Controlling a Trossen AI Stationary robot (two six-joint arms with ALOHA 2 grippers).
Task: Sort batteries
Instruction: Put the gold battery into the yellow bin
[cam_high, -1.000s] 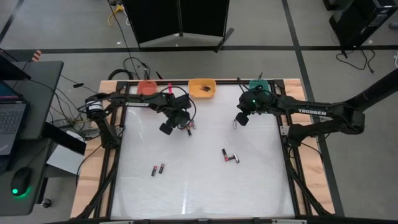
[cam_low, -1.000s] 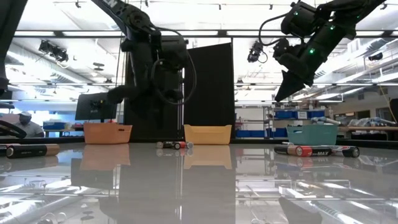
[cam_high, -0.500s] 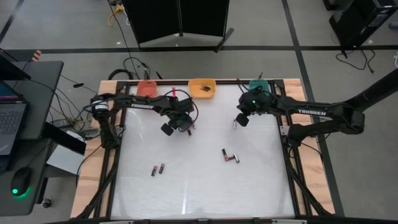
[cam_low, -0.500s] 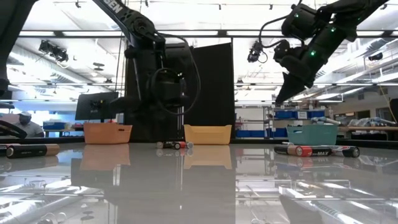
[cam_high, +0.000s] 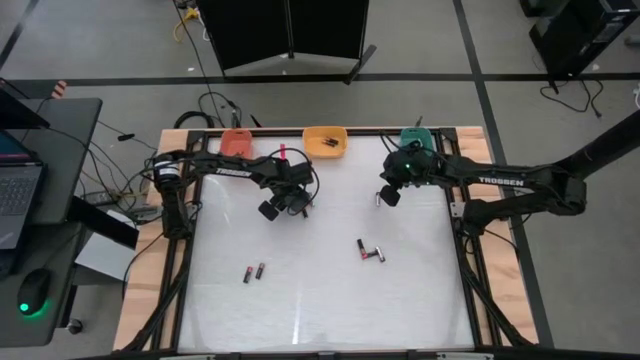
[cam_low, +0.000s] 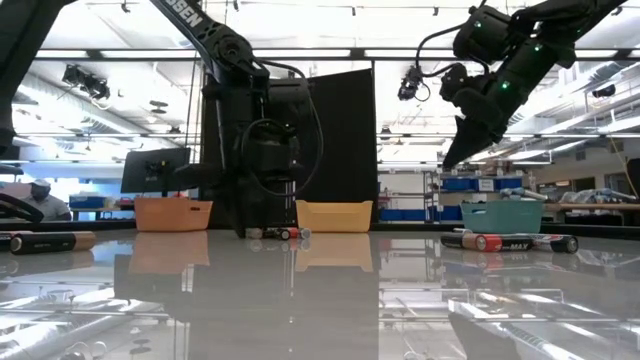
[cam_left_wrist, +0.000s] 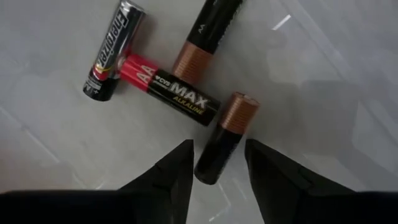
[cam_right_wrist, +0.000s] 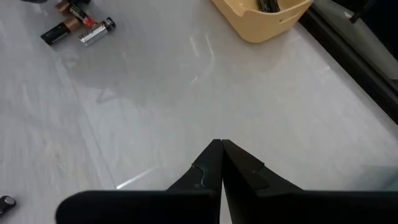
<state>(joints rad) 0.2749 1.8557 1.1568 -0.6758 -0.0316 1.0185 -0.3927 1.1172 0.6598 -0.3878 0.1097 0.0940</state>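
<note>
Several batteries lie in a cluster (cam_high: 303, 208) on the white table. In the left wrist view they are a silver-and-black one (cam_left_wrist: 115, 50), a red-and-black one (cam_left_wrist: 168, 90) and two copper-topped black ones (cam_left_wrist: 205, 37). My left gripper (cam_left_wrist: 219, 163) points down over them, open. Its fingers stand on either side of the black end of the nearer copper-topped battery (cam_left_wrist: 224, 137), just short of it. My right gripper (cam_high: 380, 197) hangs shut and empty above the table, near the teal bin (cam_high: 415, 135).
A red-orange bin (cam_high: 237, 141), a yellow bin (cam_high: 325, 140) with batteries in it, and the teal bin stand along the far edge. More batteries lie mid-table (cam_high: 371, 251) and toward the near left (cam_high: 253, 271). The near half of the table holds little else.
My left gripper has come down onto the battery cluster and rolled a little about its own line, staying open. The batteries lie where they were.
</note>
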